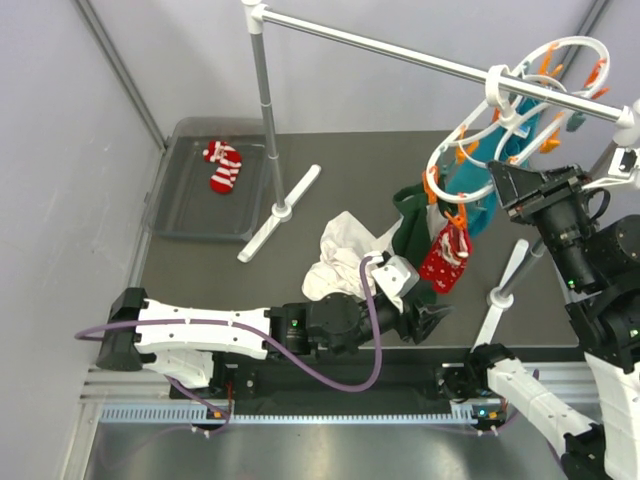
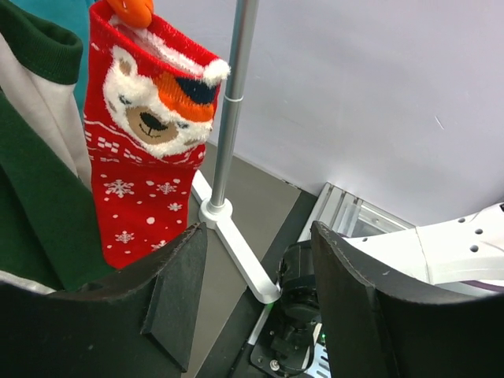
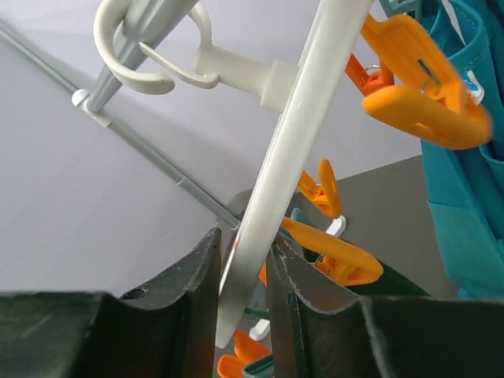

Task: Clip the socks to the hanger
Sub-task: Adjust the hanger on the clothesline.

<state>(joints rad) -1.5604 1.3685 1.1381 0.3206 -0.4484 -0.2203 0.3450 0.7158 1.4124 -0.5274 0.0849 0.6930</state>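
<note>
The white hanger (image 1: 566, 44) with orange clips hangs by its hook from the rail at the upper right. The snowflake sock (image 1: 446, 256), red with a bear face, hangs from an orange clip (image 2: 130, 9) on its near side; it also shows in the left wrist view (image 2: 138, 169). The striped sock (image 1: 223, 166) lies in the grey tray at the far left. My left gripper (image 1: 432, 322) is open and empty, just below and beside the hanging sock; its jaws (image 2: 256, 276) stand partway apart. My right gripper (image 1: 497, 180) is shut on the hanger's white ring (image 3: 272, 205).
The long white rail (image 1: 400, 52) rests on two stands with white feet (image 1: 282, 211), (image 2: 228, 228). A white cloth (image 1: 345, 255) lies mid-table; a dark green cloth and a teal cloth (image 1: 470, 180) hang from the hanger. The grey tray (image 1: 190, 210) sits far left.
</note>
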